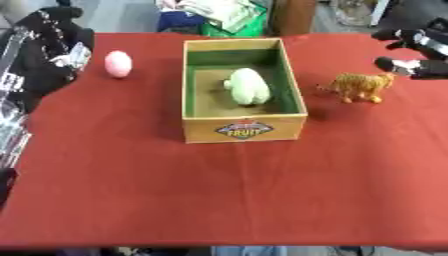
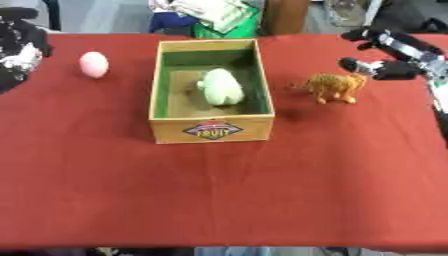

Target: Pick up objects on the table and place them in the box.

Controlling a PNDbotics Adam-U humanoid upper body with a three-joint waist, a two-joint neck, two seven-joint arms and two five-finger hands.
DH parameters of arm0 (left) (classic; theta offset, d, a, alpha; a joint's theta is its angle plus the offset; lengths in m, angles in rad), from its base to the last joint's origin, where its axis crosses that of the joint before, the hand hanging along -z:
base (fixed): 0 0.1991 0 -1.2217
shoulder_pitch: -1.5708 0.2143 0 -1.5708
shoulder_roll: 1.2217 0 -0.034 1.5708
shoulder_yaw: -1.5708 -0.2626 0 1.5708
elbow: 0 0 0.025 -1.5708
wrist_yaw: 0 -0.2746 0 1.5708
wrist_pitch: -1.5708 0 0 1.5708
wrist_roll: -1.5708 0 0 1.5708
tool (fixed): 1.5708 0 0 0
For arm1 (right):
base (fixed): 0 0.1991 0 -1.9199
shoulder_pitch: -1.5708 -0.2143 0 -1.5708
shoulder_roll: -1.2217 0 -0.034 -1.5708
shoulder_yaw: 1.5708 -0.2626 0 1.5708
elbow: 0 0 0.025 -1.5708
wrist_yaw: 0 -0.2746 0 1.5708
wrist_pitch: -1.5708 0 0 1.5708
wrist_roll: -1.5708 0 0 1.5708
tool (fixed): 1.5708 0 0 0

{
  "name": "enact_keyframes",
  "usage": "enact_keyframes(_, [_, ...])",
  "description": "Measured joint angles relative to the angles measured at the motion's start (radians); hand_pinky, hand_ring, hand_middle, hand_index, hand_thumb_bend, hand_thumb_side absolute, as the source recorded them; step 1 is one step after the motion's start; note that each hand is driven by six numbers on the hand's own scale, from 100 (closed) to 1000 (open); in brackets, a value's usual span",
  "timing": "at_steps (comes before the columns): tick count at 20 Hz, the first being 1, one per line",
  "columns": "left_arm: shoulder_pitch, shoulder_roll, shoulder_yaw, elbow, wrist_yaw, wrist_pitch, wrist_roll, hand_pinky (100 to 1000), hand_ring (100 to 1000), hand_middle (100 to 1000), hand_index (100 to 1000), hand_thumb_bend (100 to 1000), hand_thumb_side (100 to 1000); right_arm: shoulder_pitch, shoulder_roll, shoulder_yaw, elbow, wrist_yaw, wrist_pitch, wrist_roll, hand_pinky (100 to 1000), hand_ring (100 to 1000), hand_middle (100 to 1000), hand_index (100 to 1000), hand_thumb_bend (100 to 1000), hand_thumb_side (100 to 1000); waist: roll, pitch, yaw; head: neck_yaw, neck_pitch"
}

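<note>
**Tiger toy within reach, easy to knock over**

The right hand (image 2: 385, 55) sits at the upper right of the frame, just beside the orange tiger toy (image 2: 335, 86) and apart from it. Its thumb and fingers are spread with a gap between them, and it holds nothing. The tiger stands upright on the red tabletop (image 2: 227, 190), right of the wooden box (image 2: 210, 127) and near its right wall. A pale green soft object (image 2: 220, 86) already lies inside the box. A pink egg-shaped object (image 1: 118, 64) rests at the upper left, well apart from the box. The left hand (image 1: 44, 55) shows at the far left edge; whether its fingers are open or curled I cannot tell.

The likeliest slip is at the tiger. It stands on thin legs, so a finger brushing its back or tail before the hand closes would probably tip it or push it towards the box wall, leaving it harder to grasp. A grip taken only on the tail end could let it swing and drop short of the box. Carried too low, it could catch the box rim. The egg looks round and may roll away if nudged rather than enclosed.
</note>
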Motion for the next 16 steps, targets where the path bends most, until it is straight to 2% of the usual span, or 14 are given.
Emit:
enact_keyframes(8, [0.000,0.000,0.002,-0.001,0.003,0.001,-0.001,635,576,531,776,238,234,0.000,0.021,0.011,-0.026,0.129,-0.021,-0.021,916,946,935,951,434,765,0.000,0.001,0.002,-0.006,-0.004])
enact_keyframes(16, [0.007,0.000,0.002,-0.001,0.004,0.004,-0.004,634,575,530,776,240,237,0.001,0.016,-0.009,-0.012,0.250,-0.065,-0.065,895,916,919,948,435,765,0.002,0.006,0.002,-0.006,-0.008])
